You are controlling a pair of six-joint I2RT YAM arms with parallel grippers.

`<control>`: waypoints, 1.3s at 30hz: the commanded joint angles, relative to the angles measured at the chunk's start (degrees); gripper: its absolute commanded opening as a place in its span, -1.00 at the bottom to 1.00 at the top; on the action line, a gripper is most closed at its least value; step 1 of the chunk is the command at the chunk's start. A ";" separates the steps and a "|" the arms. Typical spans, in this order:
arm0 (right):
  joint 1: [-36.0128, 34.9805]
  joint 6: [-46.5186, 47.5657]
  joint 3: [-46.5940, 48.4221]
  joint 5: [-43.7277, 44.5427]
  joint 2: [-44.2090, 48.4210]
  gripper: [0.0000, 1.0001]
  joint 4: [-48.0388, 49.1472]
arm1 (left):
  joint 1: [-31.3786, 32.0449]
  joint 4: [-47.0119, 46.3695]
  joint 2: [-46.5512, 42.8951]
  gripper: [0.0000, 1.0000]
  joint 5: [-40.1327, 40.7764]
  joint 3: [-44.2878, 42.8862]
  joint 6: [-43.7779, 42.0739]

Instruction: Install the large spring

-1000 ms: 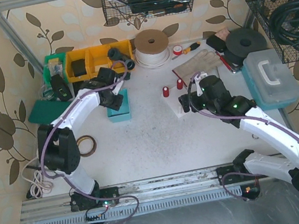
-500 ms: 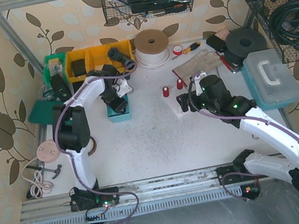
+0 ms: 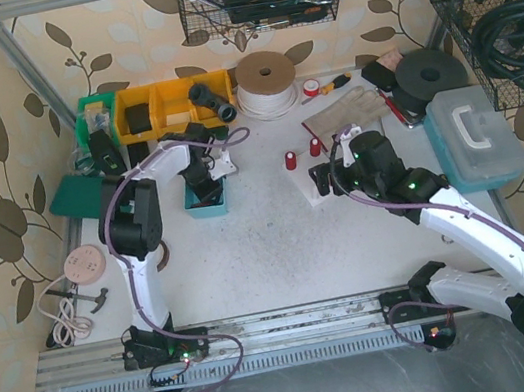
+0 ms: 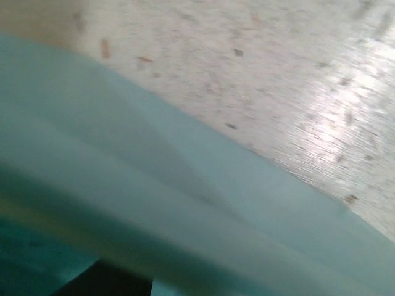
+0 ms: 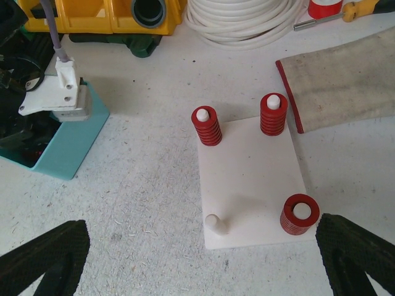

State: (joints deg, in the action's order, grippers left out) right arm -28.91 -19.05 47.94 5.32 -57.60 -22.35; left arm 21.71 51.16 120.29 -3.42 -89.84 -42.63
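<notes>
A white peg plate (image 5: 253, 179) lies under my right gripper (image 5: 200, 271), which is open and empty, with its black fingers (image 5: 43, 259) wide apart at the bottom corners. Red springs sit on three pegs: far left (image 5: 207, 125), far right (image 5: 273, 114), and a wider one near right (image 5: 299, 214). The near left peg (image 5: 213, 223) is bare. My left gripper (image 3: 200, 178) is down inside the teal bin (image 3: 211, 205). Its wrist view shows the blurred teal wall (image 4: 185, 203) and the table top beyond it, so its jaws are hidden. No loose spring shows.
Yellow bins (image 3: 150, 109) and a white cable coil (image 3: 265, 79) stand behind the teal bin. A brown pad (image 3: 344, 112), a black disc (image 3: 430, 73) and a plastic toolbox (image 3: 474, 133) are at the right. A tape roll (image 3: 81, 263) lies at the left.
My left gripper has dropped into the teal bin. The right arm has not moved.
</notes>
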 commanded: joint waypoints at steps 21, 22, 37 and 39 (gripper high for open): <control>-0.22 0.23 -1.02 0.73 -2.42 0.96 1.70 | -2.20 -14.16 -8.81 -0.76 6.51 2.14 -1.71; -0.19 0.29 -1.01 0.88 -2.50 0.96 1.67 | -2.20 -13.33 -9.10 -0.74 5.78 1.62 -1.37; -0.10 2.33 -1.26 5.57 -4.46 0.96 2.48 | -2.47 -14.98 -25.33 -0.35 1.91 7.76 36.70; -0.14 2.62 -2.31 6.43 -4.47 0.96 3.98 | -2.47 -14.43 -25.06 -0.32 1.56 8.02 37.87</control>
State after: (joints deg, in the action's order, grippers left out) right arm -28.91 -17.69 47.66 8.40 -62.89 -20.60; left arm 19.49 36.77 96.03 -0.40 -84.05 -15.03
